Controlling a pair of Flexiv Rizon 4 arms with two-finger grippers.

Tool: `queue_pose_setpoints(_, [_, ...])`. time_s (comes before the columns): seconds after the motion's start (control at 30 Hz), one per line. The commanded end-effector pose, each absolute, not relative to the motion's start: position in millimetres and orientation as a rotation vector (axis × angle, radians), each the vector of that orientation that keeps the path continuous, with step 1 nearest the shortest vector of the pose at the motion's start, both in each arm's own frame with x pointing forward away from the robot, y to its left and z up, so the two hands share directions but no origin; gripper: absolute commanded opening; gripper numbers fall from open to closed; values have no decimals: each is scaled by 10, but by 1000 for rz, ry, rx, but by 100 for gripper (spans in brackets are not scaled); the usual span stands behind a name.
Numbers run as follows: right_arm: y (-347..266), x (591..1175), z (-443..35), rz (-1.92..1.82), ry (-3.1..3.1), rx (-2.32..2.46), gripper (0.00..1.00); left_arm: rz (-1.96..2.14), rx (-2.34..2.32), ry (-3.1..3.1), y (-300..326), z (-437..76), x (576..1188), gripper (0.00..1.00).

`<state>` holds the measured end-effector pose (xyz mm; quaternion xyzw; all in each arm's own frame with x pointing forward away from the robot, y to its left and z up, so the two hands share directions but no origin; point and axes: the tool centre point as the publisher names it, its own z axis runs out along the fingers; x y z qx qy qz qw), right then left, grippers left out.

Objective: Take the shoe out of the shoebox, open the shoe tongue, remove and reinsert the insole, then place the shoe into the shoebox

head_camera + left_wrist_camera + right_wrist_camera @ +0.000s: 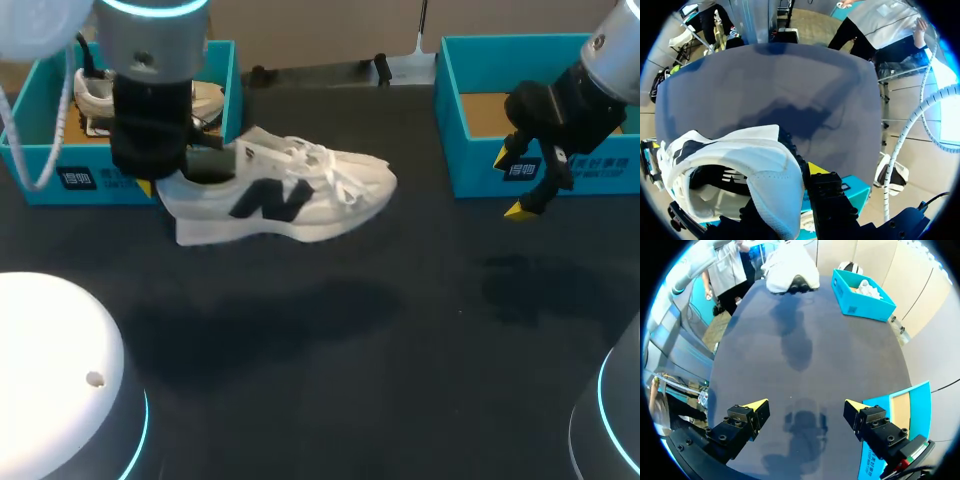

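My left gripper [790, 192] is clamped on the heel of the white shoe [740, 150], which I hold above the dark table [350, 360] with its toe pointing away from my jaws. Just behind that grip sits the left shoebox [130, 182], with another shoe [95, 92] inside. My right gripper [805, 407] is spread wide with nothing between its fingers, hovering over the table. The right shoebox [917, 395] is just beside one of its fingers.
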<state>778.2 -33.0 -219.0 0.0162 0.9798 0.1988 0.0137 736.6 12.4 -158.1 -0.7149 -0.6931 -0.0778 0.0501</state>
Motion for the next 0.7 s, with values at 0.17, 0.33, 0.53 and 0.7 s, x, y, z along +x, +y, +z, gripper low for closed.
queue_pose_setpoints(0.17, [-327, 7783, -2195, 616, 3053, 51, 100, -235, -2243, -2111, -120, -1883, 7231, 0])
queue_pose_setpoints(0.33, [-327, 7783, -2195, 616, 3053, 51, 100, -211, -2270, -2079, -214, -1998, 7178, 0])
queue_pose_setpoints(0.53, [-327, 7783, -2195, 616, 3053, 51, 100, -190, -2364, -2032, -290, -2154, 7108, 0])
queue_pose_setpoints(0.7, [-327, 7783, -2195, 616, 3053, 51, 100, -261, -2419, -2004, -336, -2386, 7063, 0])
